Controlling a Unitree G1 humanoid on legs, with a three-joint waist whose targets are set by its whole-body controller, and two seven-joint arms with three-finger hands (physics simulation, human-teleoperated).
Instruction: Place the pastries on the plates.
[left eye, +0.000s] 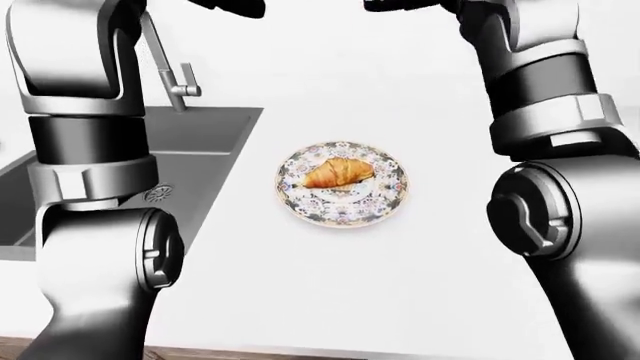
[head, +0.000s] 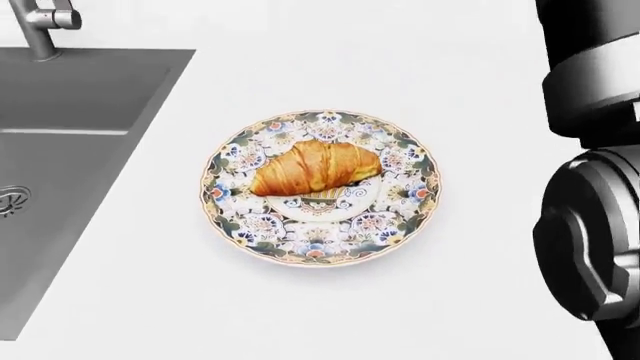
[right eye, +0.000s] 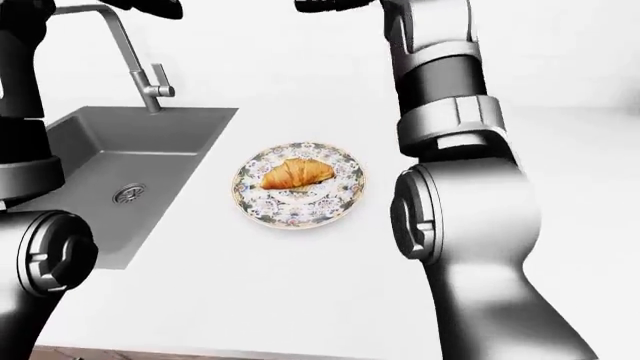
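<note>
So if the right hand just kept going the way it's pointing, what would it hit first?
Hard to say: the right hand is mostly cut off at the top of both eye views. It is raised clear of the croissant and plate.
</note>
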